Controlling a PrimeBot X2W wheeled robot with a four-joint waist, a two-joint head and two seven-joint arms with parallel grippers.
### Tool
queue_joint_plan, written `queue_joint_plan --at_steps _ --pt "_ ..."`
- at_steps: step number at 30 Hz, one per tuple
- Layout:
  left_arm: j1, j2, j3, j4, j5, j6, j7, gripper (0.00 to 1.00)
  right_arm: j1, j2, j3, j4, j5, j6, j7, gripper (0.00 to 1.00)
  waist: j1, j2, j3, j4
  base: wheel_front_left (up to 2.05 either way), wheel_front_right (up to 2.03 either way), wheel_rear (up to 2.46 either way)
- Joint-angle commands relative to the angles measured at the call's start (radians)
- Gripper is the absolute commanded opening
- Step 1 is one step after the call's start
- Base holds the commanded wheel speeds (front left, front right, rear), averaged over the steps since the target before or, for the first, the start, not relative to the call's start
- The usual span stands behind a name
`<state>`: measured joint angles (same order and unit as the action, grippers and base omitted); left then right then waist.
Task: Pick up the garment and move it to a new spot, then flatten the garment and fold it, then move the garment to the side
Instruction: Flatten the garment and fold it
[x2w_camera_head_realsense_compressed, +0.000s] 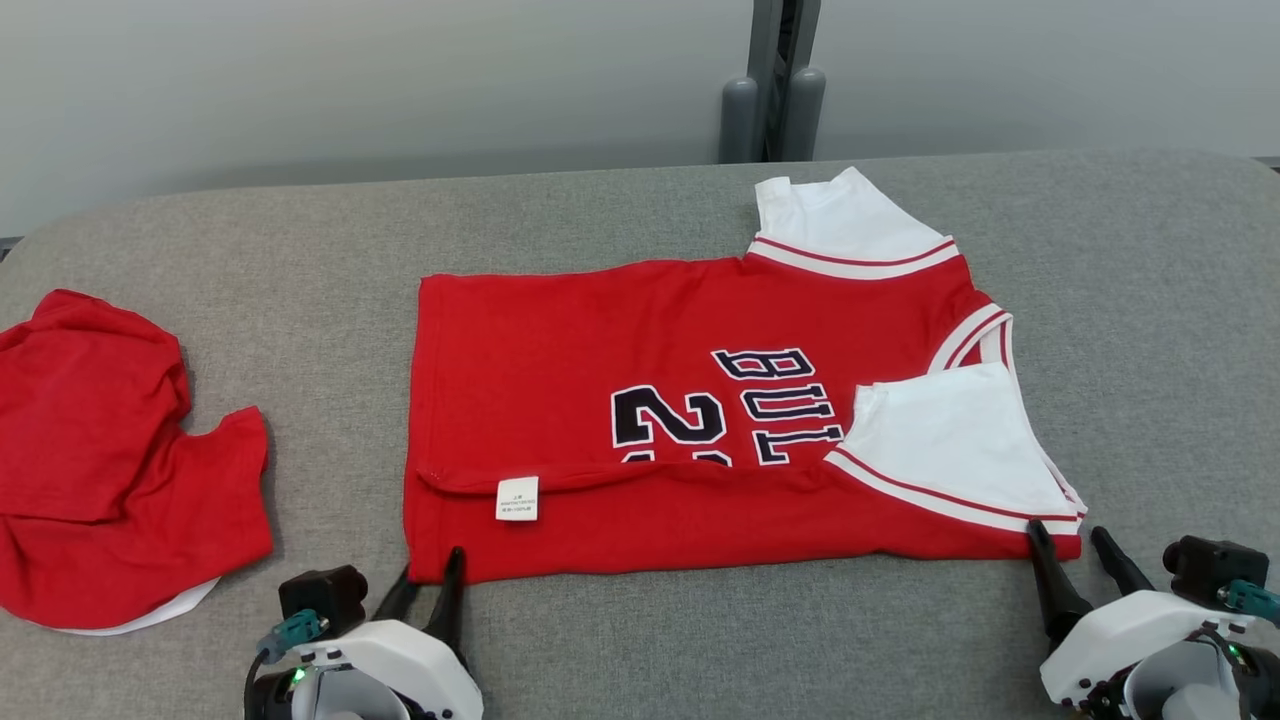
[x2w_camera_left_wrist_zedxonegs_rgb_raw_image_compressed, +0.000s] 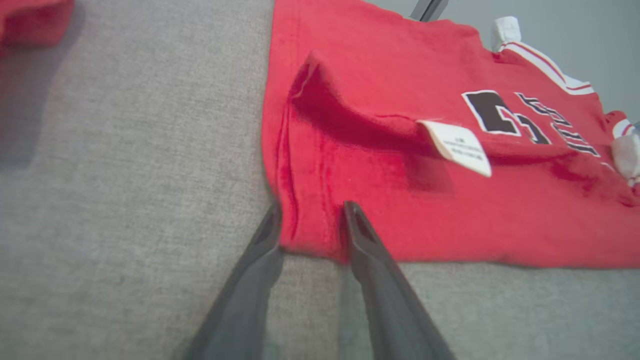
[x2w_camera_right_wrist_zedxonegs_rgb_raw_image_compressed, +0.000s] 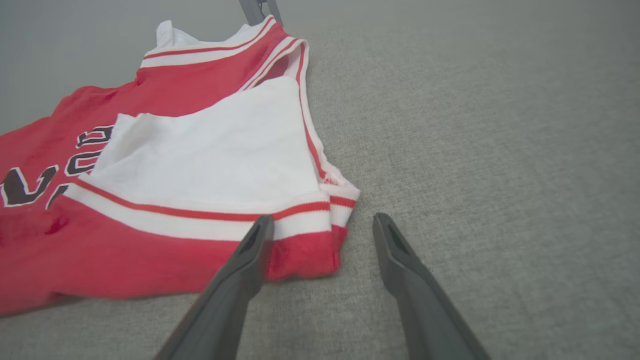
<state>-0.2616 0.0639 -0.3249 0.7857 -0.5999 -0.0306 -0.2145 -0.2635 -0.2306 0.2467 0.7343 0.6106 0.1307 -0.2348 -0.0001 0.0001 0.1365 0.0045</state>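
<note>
While the red shirt (x2w_camera_head_realsense_compressed: 560, 380) is lying flat across the middle of the grey table (x2w_camera_head_realsense_compressed: 640, 650), I am holding both grippers at its near edge. My left gripper (x2w_camera_left_wrist_zedxonegs_rgb_raw_image_compressed: 312, 207) is standing spread around the near left corner, one finger on the cloth and one at its edge, pinching nothing. My right gripper (x2w_camera_right_wrist_zedxonegs_rgb_raw_image_compressed: 323, 219) is standing wide apart at the near right corner, one finger over the hem, the other over bare table.

I am judging the cloth light, soft and limp. It is likely to sag and drag unless I am taking both corners together, through all the layers at the hem.

Just beyond, a fold is carrying a white label (x2w_camera_head_realsense_compressed: 517, 498), its print too small to read, and is covering the lower part of the number. A white sleeve (x2w_camera_head_realsense_compressed: 950, 440) is lying folded in over the chest, and I cannot tell how many layers are sitting under it. Farther off, the other sleeve (x2w_camera_head_realsense_compressed: 830, 215) is poking past the far edge. Well apart to my left, another red cloth (x2w_camera_head_realsense_compressed: 100, 450) is lying crumpled.
</note>
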Motion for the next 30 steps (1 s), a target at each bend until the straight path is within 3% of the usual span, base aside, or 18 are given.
queue_joint_plan --at_steps 1,2,5,6,7,19,30 --pt "0.009 -0.009 -0.021 0.02 0.008 -0.011 0.017 0.09 -0.012 -0.01 0.007 0.013 0.007 0.0 0.003 1.0 0.0001 -0.0001 0.0 0.002 0.0 0.0 0.0" --pt "0.009 -0.008 -0.024 0.024 0.006 -0.015 0.016 0.0 -0.017 -0.011 0.011 0.017 0.012 0.0 0.003 1.0 0.0001 -0.0001 0.001 0.003 0.0 0.0 0.0" --pt "0.005 -0.006 -0.032 0.031 -0.001 -0.018 0.017 0.0 -0.023 -0.007 0.03 0.022 0.037 0.0 0.0 1.0 0.0001 -0.0001 0.0 0.008 0.0 0.0 0.0" --pt "0.004 -0.006 -0.033 0.032 -0.005 -0.02 0.016 0.0 -0.025 -0.008 0.037 0.022 0.044 0.0 0.001 0.43 0.0001 -0.0001 0.0 0.009 0.0 0.0 0.0" --pt "0.002 -0.007 -0.034 0.034 -0.007 -0.021 0.015 0.0 -0.028 -0.014 0.047 0.02 0.048 0.0 -0.001 0.0 0.0001 -0.0001 0.0 0.01 0.0 0.0 0.0" --pt "0.003 0.014 -0.027 0.002 -0.015 -0.03 -0.016 0.0 -0.034 -0.055 0.098 0.001 0.109 0.0 -0.02 0.0 0.0001 -0.0001 -0.022 0.01 0.0 0.0 0.0" --pt "0.076 0.06 -0.052 -0.087 -0.009 -0.028 0.024 0.0 0.031 -0.124 0.118 -0.065 0.17 0.0 0.098 0.0 0.0001 -0.0001 -0.069 0.012 0.0 0.0 0.0"
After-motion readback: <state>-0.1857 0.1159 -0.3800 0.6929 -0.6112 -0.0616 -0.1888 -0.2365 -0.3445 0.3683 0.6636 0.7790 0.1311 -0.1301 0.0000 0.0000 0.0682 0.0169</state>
